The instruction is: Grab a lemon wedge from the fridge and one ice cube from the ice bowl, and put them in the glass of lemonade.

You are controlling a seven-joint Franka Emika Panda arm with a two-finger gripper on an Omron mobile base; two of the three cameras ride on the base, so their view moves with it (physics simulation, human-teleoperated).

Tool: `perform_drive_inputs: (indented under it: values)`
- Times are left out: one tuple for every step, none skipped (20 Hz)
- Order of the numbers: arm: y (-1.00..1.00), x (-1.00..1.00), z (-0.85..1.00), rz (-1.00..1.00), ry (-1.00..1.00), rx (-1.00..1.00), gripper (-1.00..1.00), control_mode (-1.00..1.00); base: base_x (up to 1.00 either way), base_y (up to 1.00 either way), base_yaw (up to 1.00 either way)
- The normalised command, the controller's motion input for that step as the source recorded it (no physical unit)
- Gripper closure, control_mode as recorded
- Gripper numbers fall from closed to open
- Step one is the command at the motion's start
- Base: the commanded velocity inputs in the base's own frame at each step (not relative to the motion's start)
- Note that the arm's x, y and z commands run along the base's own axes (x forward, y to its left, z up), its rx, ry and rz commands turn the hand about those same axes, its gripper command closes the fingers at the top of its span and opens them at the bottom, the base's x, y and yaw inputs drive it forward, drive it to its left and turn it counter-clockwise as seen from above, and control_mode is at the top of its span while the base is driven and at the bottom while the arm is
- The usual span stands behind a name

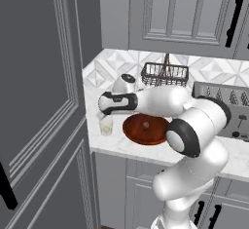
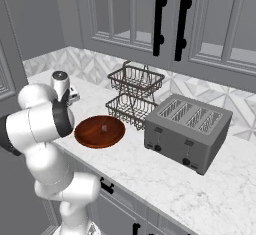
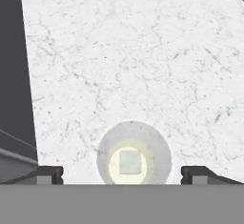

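tool (image 3: 122, 173) spread open directly above glass of lemonade (image 3: 133, 157), nothing gripped; ice cube (image 3: 129, 162) floating inside glass. glass (image 1: 106, 125) standing on marble worktop (image 3: 143, 51), just left of brown ice bowl (image 1: 146, 129); wire basket (image 2: 134, 96) and toaster (image 2: 187, 125) further along.

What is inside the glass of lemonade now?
In the hand view, the glass of lemonade holds pale yellow liquid with one small square ice cube in the middle. No lemon wedge is visible in it; anything below the cube is covered.
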Motion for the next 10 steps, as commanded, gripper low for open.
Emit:
perform_drive_inputs:
  values:
    - [-0.09,-0.37,0.00,0.00,-0.15,0.04,-1.00,-1.00,0.00,0.00,0.00]
    - [-0.16,-0.29,0.00,0.00,-0.10,0.03,-1.00,-1.00,0.00,0.00,0.00]
    - [-0.11,-0.26,0.00,0.00,-0.06,0.01,-1.00,-1.00,0.00,0.00,0.00]
    - [-0.14,-0.11,0.00,0.00,-0.02,0.00,-1.00,-1.00,0.00,0.00,0.00]
    - [-0.19,-0.14,0.00,0.00,-0.02,0.00,-1.00,-1.00,0.00,0.00,0.00]
    - [-0.19,-0.19,0.00,0.00,-0.03,0.01,-1.00,-1.00,0.00,0.00,0.00]
    - [-0.21,-0.19,0.00,0.00,-0.03,0.02,-1.00,-1.00,0.00,0.00,0.00]
    - [-0.33,-0.10,0.00,0.00,0.00,0.00,-1.00,-1.00,0.00,0.00,0.00]
    - [-0.49,0.00,0.00,0.00,0.00,0.01,-1.00,-1.00,0.00,0.00,0.00]
    - [-0.63,0.00,0.00,0.00,0.00,0.05,-1.00,-1.00,0.00,0.00,0.00]
